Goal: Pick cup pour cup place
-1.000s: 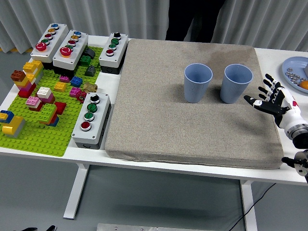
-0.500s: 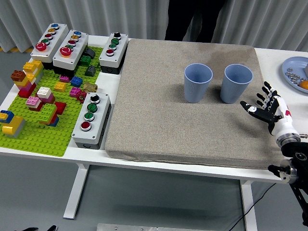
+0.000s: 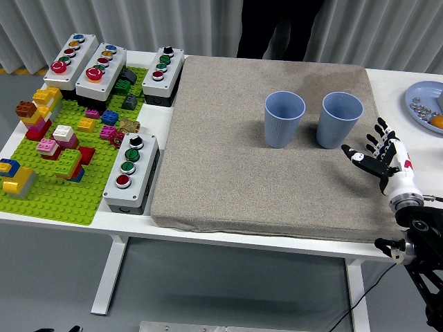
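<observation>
Two pale blue cups stand upright side by side on the grey mat (image 3: 228, 173): the left cup (image 3: 284, 119) and the right cup (image 3: 340, 120). My right hand (image 3: 374, 152) comes in from the lower right with its fingers spread, open and empty. It sits just right of and below the right cup, a small gap between fingertips and cup. I cannot see into the cups. The left arm is out of view.
A green baseplate (image 3: 48, 197) with several coloured bricks lies at the left, with button boxes (image 3: 130, 171) around it. A blue plate (image 3: 422, 104) with small items sits at the far right edge. A person in dark clothes (image 3: 277, 28) stands behind the table.
My right hand has moved slightly down and left toward the cups, with the wrist dropping lower. The cups have not moved.
</observation>
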Tool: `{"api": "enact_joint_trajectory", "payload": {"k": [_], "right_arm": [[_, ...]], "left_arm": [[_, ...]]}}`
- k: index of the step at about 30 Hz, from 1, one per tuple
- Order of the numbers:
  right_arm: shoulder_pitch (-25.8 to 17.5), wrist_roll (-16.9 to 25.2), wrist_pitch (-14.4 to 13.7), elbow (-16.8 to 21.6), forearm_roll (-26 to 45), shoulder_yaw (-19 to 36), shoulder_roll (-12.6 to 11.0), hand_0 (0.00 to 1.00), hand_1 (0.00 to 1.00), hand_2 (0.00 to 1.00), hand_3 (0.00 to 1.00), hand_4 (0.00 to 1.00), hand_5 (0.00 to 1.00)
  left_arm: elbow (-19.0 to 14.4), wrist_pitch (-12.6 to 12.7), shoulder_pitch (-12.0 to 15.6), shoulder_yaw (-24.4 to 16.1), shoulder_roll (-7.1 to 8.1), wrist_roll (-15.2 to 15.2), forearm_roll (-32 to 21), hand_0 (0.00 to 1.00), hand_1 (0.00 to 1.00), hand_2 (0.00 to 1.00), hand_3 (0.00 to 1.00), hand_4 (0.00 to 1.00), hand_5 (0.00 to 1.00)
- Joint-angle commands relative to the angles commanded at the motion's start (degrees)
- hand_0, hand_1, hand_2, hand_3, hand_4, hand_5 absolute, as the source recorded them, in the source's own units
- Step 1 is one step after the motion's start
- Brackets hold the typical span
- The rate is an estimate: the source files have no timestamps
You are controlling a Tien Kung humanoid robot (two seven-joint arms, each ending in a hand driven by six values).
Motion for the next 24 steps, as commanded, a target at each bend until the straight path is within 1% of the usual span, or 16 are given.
{"api": "enact_joint_trajectory", "payload": {"k": [10,24], "right_arm": [[1.31,-0.19,0.47,-1.3,0.35,-0.42,0.46,0.926,0.898,0.998,0.977,0.879,0.191],[2.58,-0.6,0.85,-1.84,0.06,-0.36,0.57,0.923,0.895,0.998,0.972,0.868,0.193]], "left_arm": [[0.0,-0.03,-0.1,0.28,0.1,-0.04,-0.23,0.763,0.782,0.826,0.715,0.506,0.989],[0.0,-0.06,-0.34,0.63,0.13,-0.17,-0.61,0.763,0.783,0.827,0.715,0.506,0.987]]}}
